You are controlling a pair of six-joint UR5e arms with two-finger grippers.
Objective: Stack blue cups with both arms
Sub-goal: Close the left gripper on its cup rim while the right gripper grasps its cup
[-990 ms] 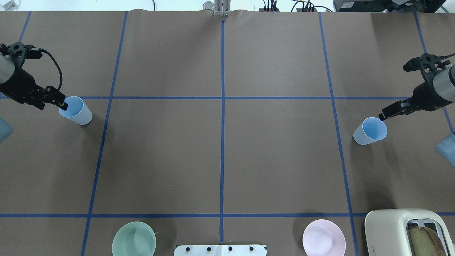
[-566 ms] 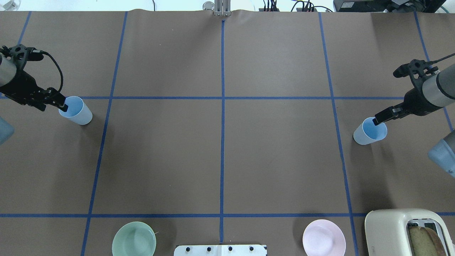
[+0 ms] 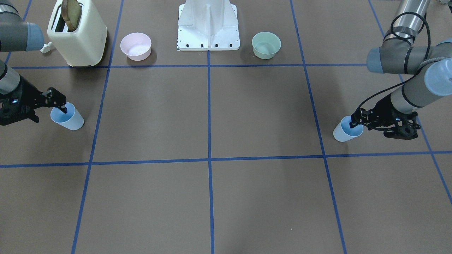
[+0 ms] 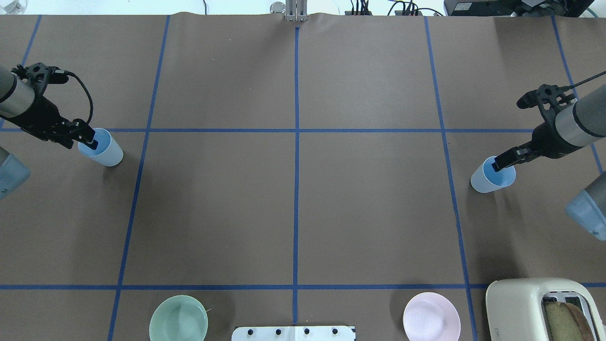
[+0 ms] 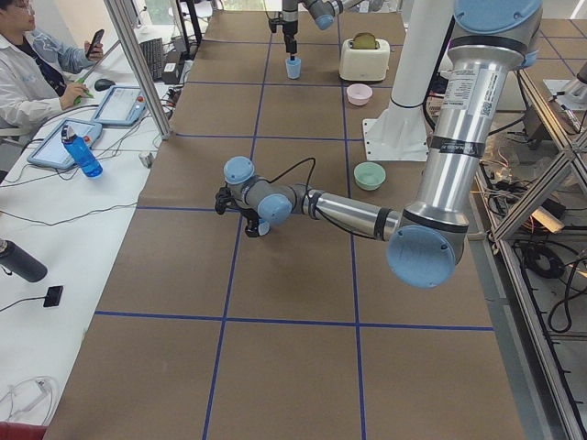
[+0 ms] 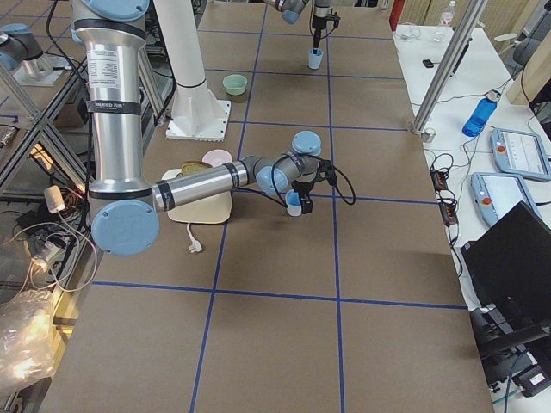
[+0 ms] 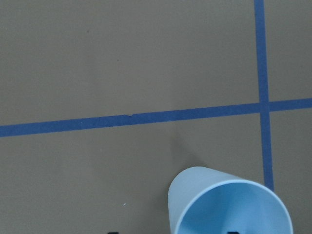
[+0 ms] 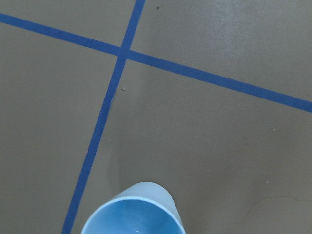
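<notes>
I have two small pale sky-blue tapered plastic tumblers standing upright and well apart, one towards each end of the brown paper-covered table (image 3: 212,116), so they are not stacked. The left cup (image 4: 109,152) stands just on the robot's side of a crosswise blue tape line (image 4: 222,130). The black two-finger left gripper (image 4: 91,141) points almost straight down over its outer rim, with one finger dipping into the mouth. In the left wrist view this cup fills the bottom right corner. Two dark specks at the bottom edge sit wide apart, one outside the wall and one inside, so I read the jaws as spread across the rim and not yet pinching.

The right cup (image 4: 490,181) stands on the same side of that line, near the opposite end. The black two-finger right gripper (image 4: 496,166) points almost straight down at the outer side, with a finger inside the mouth. The right wrist view shows only the cup's rim at the bottom edge, and I cannot tell how far those jaws are spread or whether they grip.

Along the robot's edge stand a white metal base stand (image 3: 208,24), a mint-green bowl (image 3: 266,45), a pink bowl (image 3: 136,46) and a cream toaster (image 3: 79,38) with a slice of bread (image 3: 70,10) in it.
</notes>
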